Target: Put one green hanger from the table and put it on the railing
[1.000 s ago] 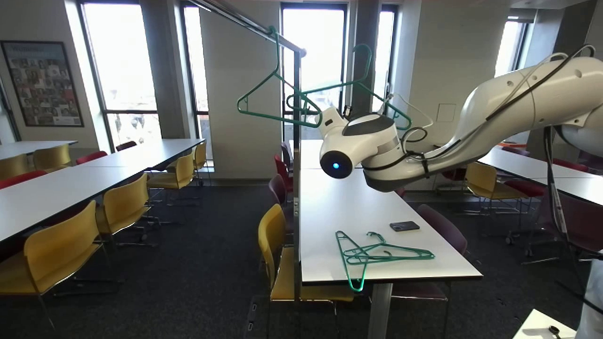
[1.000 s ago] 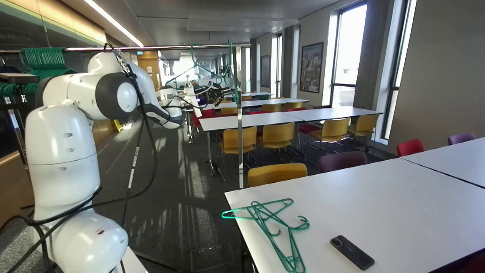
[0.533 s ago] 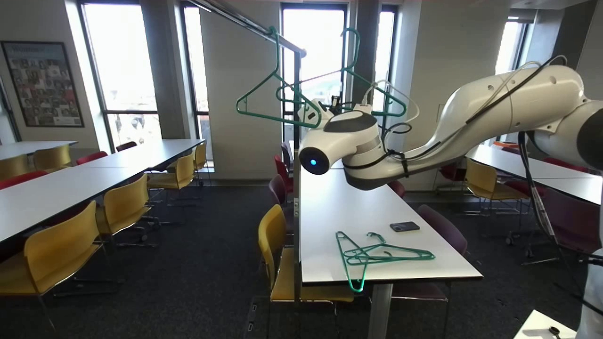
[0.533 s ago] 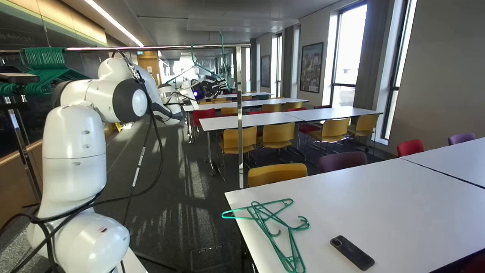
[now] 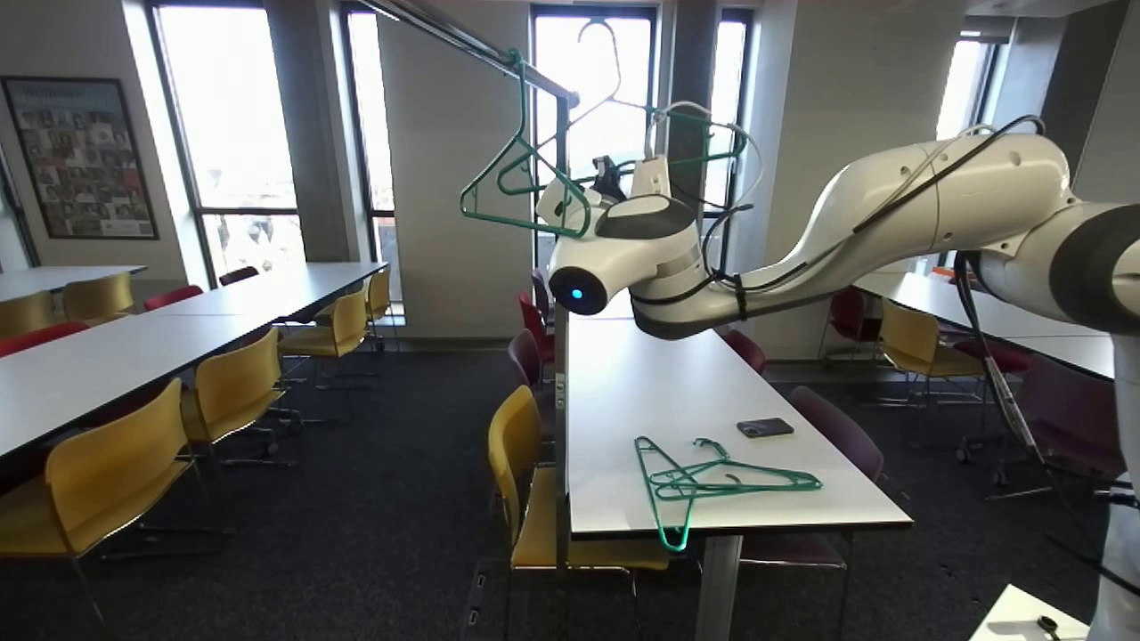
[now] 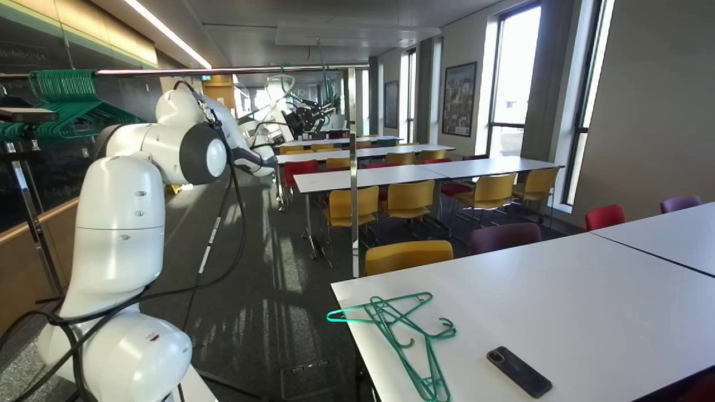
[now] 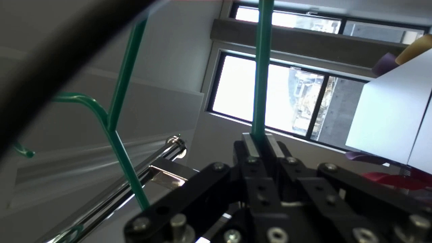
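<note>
Pinching the green hanger (image 7: 262, 74)

The tool (image 7: 259, 143) is clamping the bottom bar; the hook is standing above the tool, not yet on the railing (image 5: 459, 40). Looking light, stiff and slippery, the hanger would probably be swivelling least when held mid-bar.

One gripped green hanger (image 7: 262, 71) was counted, at least two hangers (image 5: 766, 488) on the table (image 5: 641, 392), one phone (image 6: 519, 372), two framed posters (image 6: 459, 100).

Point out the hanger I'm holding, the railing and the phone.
Held hanger (image 7: 262, 71): in the wrist view, on its straight bottom bar.
Railing (image 6: 229, 71): in an exterior view, on the horizontal bar.
Phone (image 6: 519, 372): in an exterior view, on its dark back.
</note>
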{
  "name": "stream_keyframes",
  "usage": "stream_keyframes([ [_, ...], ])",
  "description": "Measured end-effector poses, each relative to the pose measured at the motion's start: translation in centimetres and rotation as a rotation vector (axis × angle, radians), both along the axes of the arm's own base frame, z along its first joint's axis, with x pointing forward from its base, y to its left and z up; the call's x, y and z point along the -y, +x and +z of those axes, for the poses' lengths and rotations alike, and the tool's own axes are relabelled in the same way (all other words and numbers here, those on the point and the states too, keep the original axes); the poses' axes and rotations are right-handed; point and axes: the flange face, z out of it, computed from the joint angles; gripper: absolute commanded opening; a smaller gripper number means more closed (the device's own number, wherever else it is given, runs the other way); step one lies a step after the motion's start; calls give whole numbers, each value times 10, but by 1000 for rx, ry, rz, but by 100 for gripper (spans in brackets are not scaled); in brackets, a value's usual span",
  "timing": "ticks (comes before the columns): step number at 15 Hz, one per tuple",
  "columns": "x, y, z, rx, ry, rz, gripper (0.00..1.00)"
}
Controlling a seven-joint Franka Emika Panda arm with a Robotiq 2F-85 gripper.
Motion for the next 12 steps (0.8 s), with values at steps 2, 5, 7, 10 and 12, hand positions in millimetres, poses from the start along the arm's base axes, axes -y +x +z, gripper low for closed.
stream_keyframes([
  [2,2,4,15,-26,-52,-1,2],
  [5,1,7,25,-65,-100,15,2],
  [7,-1,10,20,-93,-122,27,2],
  [10,-4,20,-1,-132,-143,36,2],
  [12,-4,28,-19,-156,-155,33,2],
])
